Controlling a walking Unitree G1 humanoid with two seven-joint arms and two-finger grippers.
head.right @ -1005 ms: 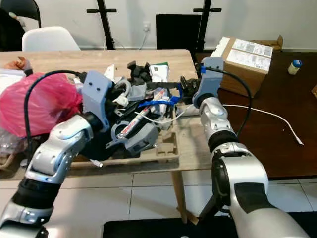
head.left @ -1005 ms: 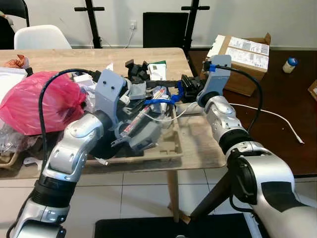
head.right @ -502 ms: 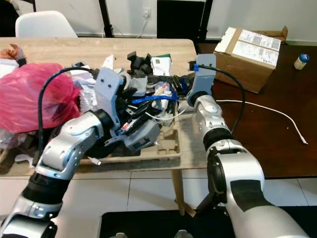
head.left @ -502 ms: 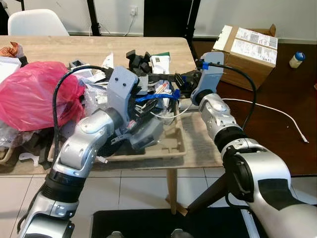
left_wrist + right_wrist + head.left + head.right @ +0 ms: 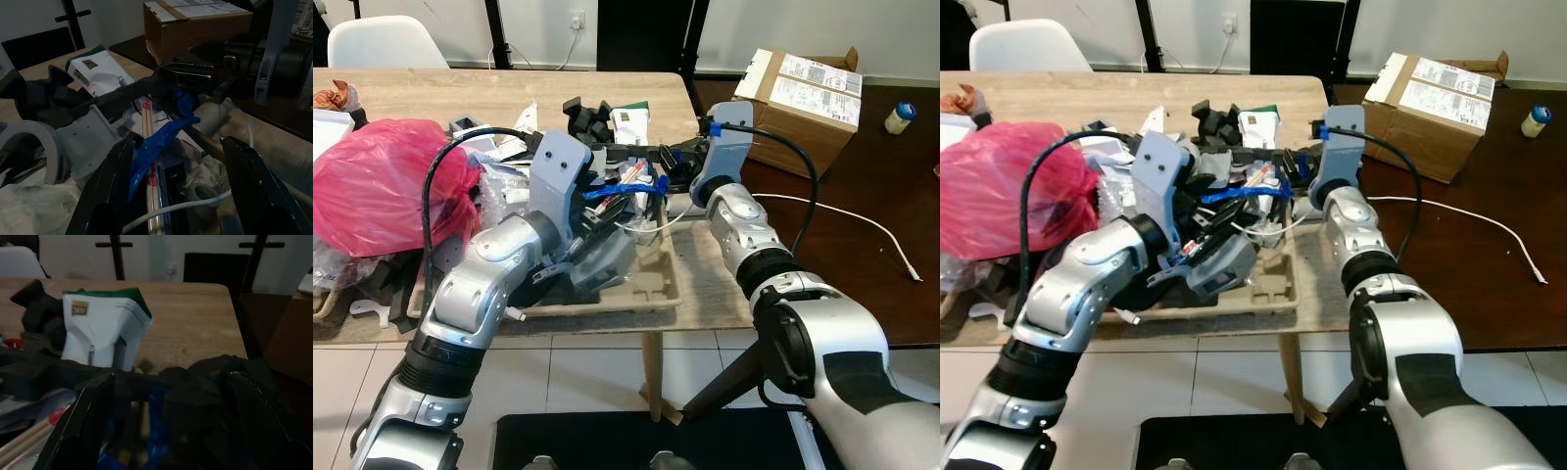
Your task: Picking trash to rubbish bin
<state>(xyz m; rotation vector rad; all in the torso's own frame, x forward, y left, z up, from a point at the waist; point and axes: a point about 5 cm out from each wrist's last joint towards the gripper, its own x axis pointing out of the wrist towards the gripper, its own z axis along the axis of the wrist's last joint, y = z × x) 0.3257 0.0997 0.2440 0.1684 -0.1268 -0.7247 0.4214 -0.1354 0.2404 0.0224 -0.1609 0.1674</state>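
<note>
Over the last second both arms have pushed deeper into the trash heap on the wooden table, so picking is starting and nothing has left for a bin. The left end effector, fingers spread, straddles a crumpled blue strip and paper-wrapped chopsticks. The right end effector, also spread, hovers over black scraps; a red plastic bag, white cable and moulded cardboard tray crowd the reach.

Both silver arms reached forward over the bench. The left gripper had its fingers spread apart. The right gripper pointed toward the bench's far side, its fingers likewise parted.
</note>
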